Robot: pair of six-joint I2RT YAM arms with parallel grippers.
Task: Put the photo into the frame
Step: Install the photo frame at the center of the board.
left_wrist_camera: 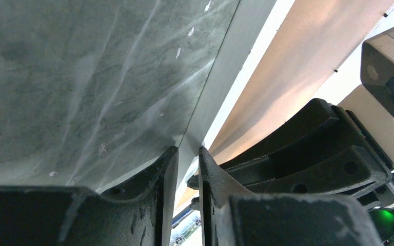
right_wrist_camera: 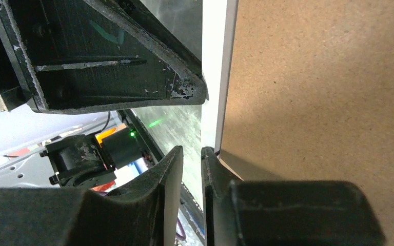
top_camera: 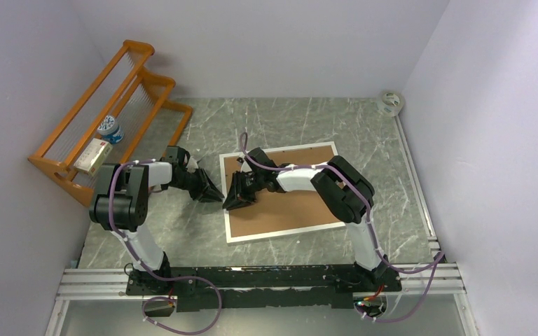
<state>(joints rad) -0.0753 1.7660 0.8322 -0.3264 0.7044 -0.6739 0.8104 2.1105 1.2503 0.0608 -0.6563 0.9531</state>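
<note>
The frame (top_camera: 280,232) lies back-up in the middle of the table, its brown hardboard back (top_camera: 291,203) inside a white rim. The photo is out of view. Both grippers meet at the frame's left rim. My left gripper (top_camera: 216,196) comes from the left. In the left wrist view its jaws (left_wrist_camera: 187,149) stand narrowly apart with the white rim (left_wrist_camera: 246,56) running in between the tips. My right gripper (top_camera: 232,203) reaches over from the right. Its jaws (right_wrist_camera: 191,149) are also narrow, one fingertip (right_wrist_camera: 210,154) on the rim (right_wrist_camera: 213,51), the other on the table side.
An orange wooden rack (top_camera: 105,112) stands at the back left with a small box (top_camera: 91,155) and a blue-white jar (top_camera: 111,129) on it. A white roll (top_camera: 391,102) sits in the far right corner. Walls close in on three sides.
</note>
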